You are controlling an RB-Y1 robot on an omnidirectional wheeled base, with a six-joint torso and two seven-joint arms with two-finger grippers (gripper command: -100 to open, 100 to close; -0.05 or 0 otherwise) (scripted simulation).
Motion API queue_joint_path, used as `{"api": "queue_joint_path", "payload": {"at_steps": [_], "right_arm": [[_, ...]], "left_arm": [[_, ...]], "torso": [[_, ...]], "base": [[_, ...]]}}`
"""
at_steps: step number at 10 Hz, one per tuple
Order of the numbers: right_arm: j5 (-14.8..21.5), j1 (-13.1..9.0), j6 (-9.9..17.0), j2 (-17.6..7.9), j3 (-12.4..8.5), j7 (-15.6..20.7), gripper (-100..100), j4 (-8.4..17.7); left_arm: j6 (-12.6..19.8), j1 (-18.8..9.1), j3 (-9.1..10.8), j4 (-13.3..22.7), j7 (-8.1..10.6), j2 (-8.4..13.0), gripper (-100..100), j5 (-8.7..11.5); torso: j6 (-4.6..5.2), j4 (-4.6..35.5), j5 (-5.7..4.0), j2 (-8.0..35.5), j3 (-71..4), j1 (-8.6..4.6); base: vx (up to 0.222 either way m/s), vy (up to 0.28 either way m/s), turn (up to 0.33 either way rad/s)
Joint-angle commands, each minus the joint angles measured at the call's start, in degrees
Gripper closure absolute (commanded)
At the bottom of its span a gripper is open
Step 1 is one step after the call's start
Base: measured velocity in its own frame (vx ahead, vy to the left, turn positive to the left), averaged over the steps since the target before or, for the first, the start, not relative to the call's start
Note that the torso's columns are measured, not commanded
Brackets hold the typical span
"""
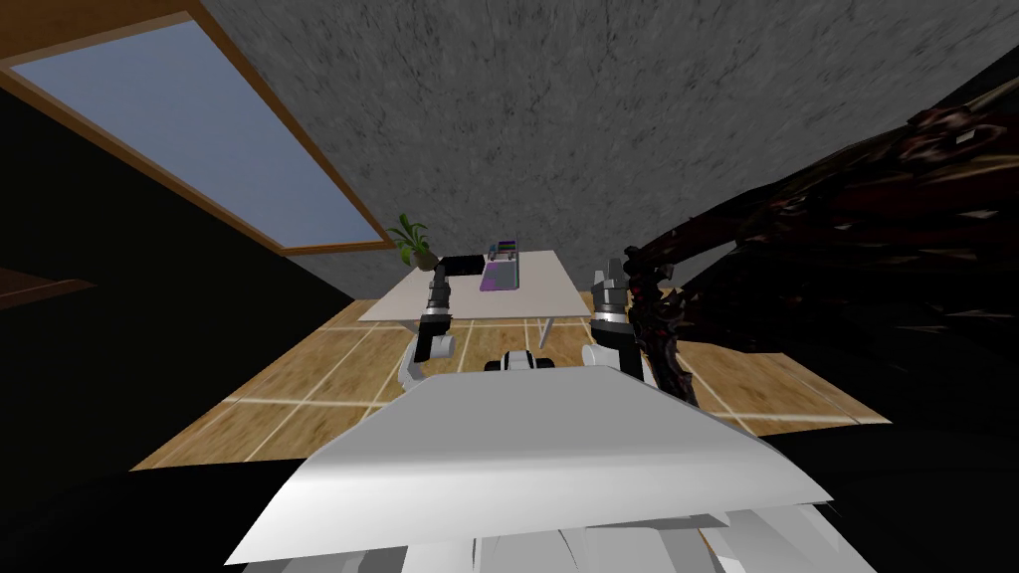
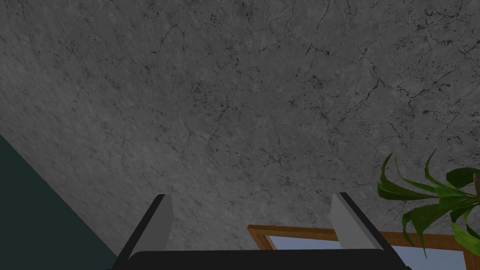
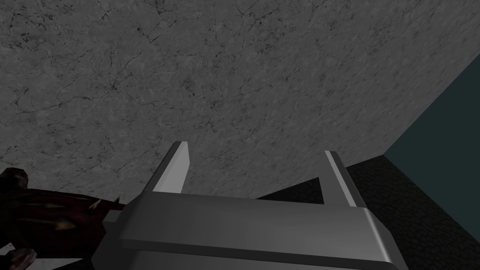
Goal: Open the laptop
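Setting: a room in a home, study-like. Evidence: wood-patterned floor (image 1: pixel 328 373) with pale seams; rough grey cracked wall (image 1: pixel 597 119); wood-framed window (image 1: pixel 199 139) with a pale blue pane; one white table (image 1: pixel 542 296) on thin legs, carrying a laptop (image 1: pixel 501 272) toward its far edge and a green potted plant (image 1: pixel 412 242) at its far left corner.

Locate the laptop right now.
In the head view, the laptop lies on the white table straight ahead, toward its far edge. A dark box and a potted plant stand to its left.
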Motion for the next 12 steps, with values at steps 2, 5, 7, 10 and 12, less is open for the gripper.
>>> {"api": "queue_joint_path", "payload": {"at_steps": [2, 5, 7, 10, 12], "right_arm": [[0.00, 0.00, 0.00, 0.00, 0.00, 0.00, 0, 0.00], [0.00, 0.00, 0.00, 0.00, 0.00, 0.00, 0, 0.00], [0.00, 0.00, 0.00, 0.00, 0.00, 0.00, 0, 0.00], [0.00, 0.00, 0.00, 0.00, 0.00, 0.00, 0, 0.00], [0.00, 0.00, 0.00, 0.00, 0.00, 0.00, 0, 0.00]], "left_arm": [[2.69, -5.93, 0.83, 5.51, -1.43, 0.85, -100, -2.28], [4.94, -10.60, 1.63, 9.97, -2.52, 1.43, -100, -4.14], [6.13, -13.31, 2.05, 12.42, -3.09, 1.65, -100, -5.11], [8.61, -18.29, 2.92, 17.21, -4.24, 1.90, -100, -7.12], [9.89, -21.06, 3.36, 19.80, -4.83, 1.94, -100, -8.15]], "torso": [[-0.01, 0.00, 0.01, 0.00, 0.00, 0.06], [-0.01, 0.00, 0.00, 0.00, 0.00, 0.01], [0.00, 0.00, -0.01, 0.02, 0.01, -0.06], [0.00, -0.01, 0.02, -0.03, -0.02, 0.06], [-0.01, 0.00, 0.00, 0.01, 0.01, 0.01]], "base": [[-0.020, -0.039, -0.002], [-0.021, -0.044, -0.005], [-0.026, -0.054, -0.007], [-0.013, -0.037, -0.004], [-0.015, -0.035, -0.004]]}}
